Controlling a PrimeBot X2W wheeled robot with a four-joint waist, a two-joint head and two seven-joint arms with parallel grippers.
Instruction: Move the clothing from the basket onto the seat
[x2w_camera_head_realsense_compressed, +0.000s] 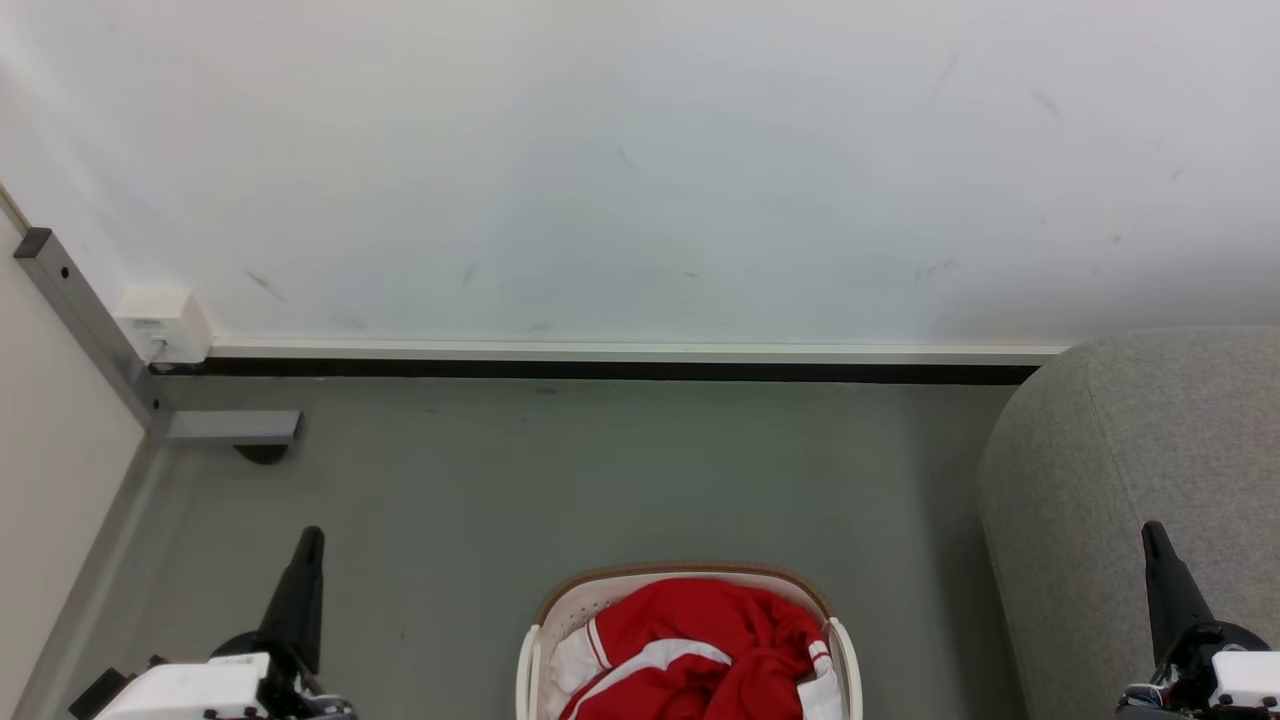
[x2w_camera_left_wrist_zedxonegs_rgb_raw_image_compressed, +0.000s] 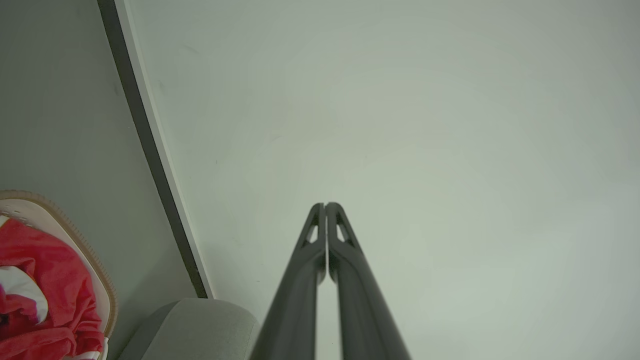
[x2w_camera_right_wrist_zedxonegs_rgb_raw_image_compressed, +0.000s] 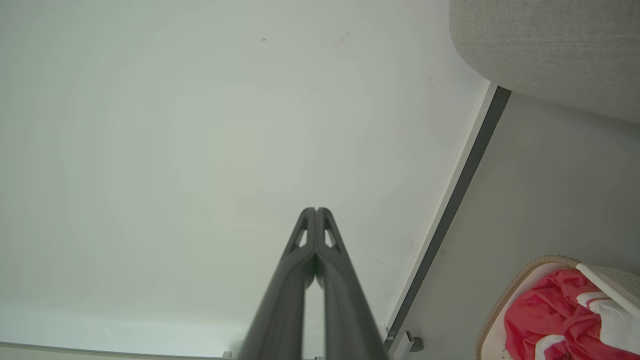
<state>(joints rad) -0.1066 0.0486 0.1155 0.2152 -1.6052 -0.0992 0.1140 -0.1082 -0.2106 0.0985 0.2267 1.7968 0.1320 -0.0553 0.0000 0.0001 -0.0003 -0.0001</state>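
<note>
The basket, an oval white tub with a brown rim, perforated sides and white handles, stands on the grey floor at the bottom middle of the head view. It is heaped with the clothing: bright red soft fabric with white stripes and white panels, bunched up and rising level with the rim, with some white cloth tucked at the left and right sides. The pile lies wholly inside the basket.

The seat, a light-grey upholstered sofa with a rounded corner, sits to the robot's right of the basket, near it but apart from it, with its back end against the wall. A black strip under a white ledge runs along the foot of the wall. At the far left a small white box is fixed by a grey metal frame; any marking on the box is too small to read.

The left fingers point up at the lower left, well clear of the basket. In the left wrist view the left fingers are pressed together tip to tip with nothing between them, facing the wall, with basket, clothing and seat at the lower left.

The right fingers rise in front of the seat. In the right wrist view they are likewise closed together on nothing, with the seat at the upper right and the basket of clothing at the lower right.
</note>
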